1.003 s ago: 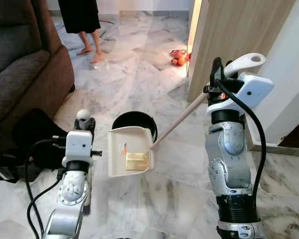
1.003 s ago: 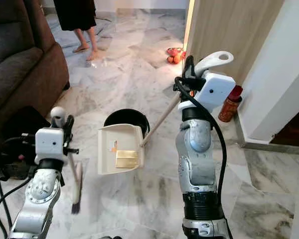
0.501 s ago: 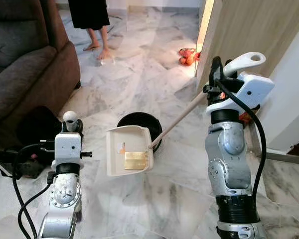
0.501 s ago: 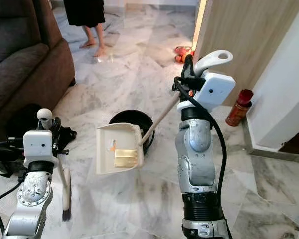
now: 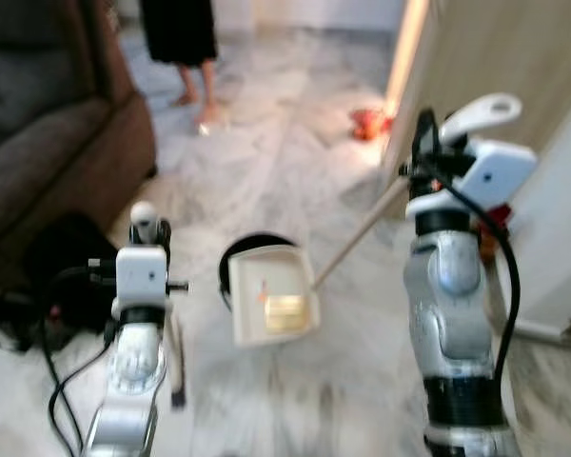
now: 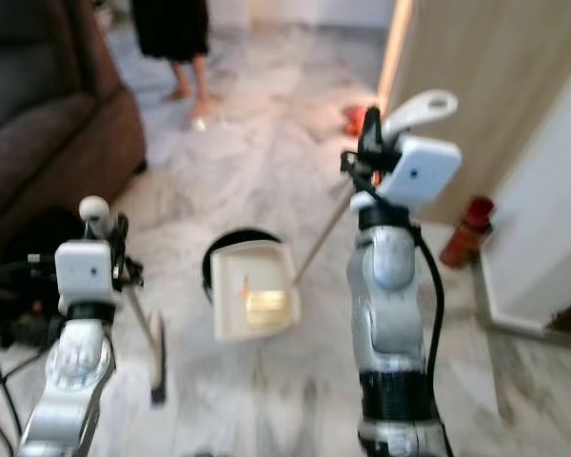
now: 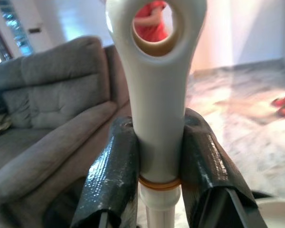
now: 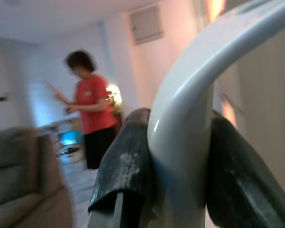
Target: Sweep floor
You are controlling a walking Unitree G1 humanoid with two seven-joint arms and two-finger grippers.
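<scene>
The views are blurred. My left gripper [image 7: 157,130] is shut on the white broom handle [image 7: 156,90], just below its hanging hole. The broom [image 6: 145,328] runs down beside my left arm, its brush end [image 6: 157,386] near the marble floor. My right gripper [image 5: 424,145], raised at chest height, is shut on the curved top of the long dustpan handle [image 8: 190,118]. The white dustpan [image 5: 271,307] hangs low in front of me, over the near edge of a black round bin [image 5: 230,263]. A flat yellowish piece [image 5: 285,312] lies in the pan.
A brown sofa [image 5: 48,143] fills the left, with a black bag [image 5: 43,276] and cables at its foot. A person's bare legs [image 5: 195,95] stand on the far floor. A wooden panel [image 5: 495,57], a red can [image 6: 460,233] and an orange object [image 5: 366,121] are at the right.
The whole picture has shifted and blurred, so the camera moved. Both grippers keep their holds, and the dustpan stays by the black bin.
</scene>
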